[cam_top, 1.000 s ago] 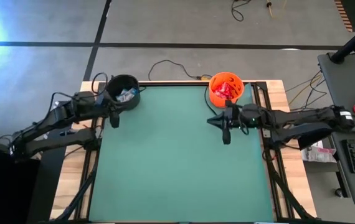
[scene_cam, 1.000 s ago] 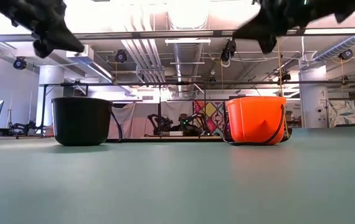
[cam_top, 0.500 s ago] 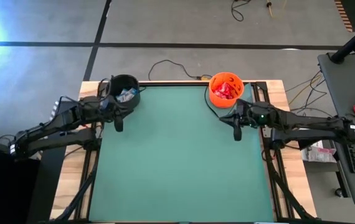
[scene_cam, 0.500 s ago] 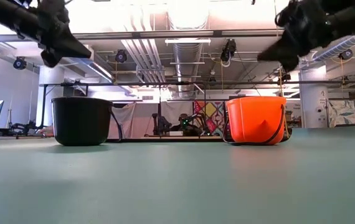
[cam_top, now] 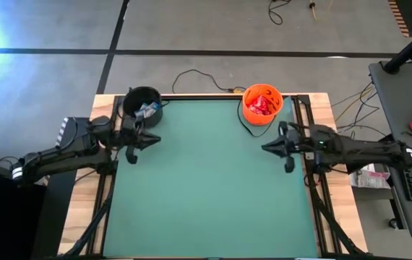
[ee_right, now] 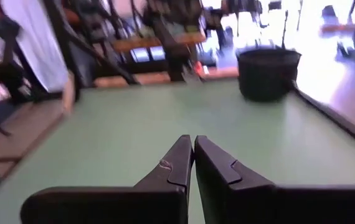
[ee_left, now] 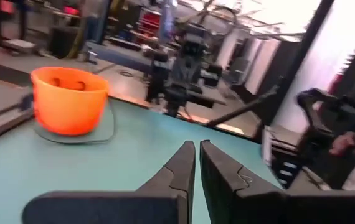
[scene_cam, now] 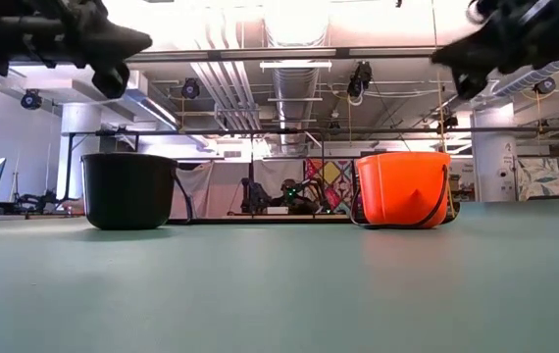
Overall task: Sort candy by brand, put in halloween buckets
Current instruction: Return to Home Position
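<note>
The sorting looked done: white candy (cam_top: 146, 110) lay in the black bucket (cam_top: 131, 101) and red candy (cam_top: 263, 103) in the orange bucket (cam_top: 248, 108), with none showing on the counter (cam_top: 206, 188). The left tool (cam_top: 148, 139) hung beside the black bucket and the right tool (cam_top: 269, 146) near the orange one, both pinched closed and empty. Each arm probably needed only to settle at home.

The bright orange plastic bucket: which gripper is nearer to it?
Right. The right gripper hovers just beside the bright orange plastic bucket, on the robot's side of it. The left gripper is far off at the opposite side, close to the black cauldron-shaped bucket.
</note>
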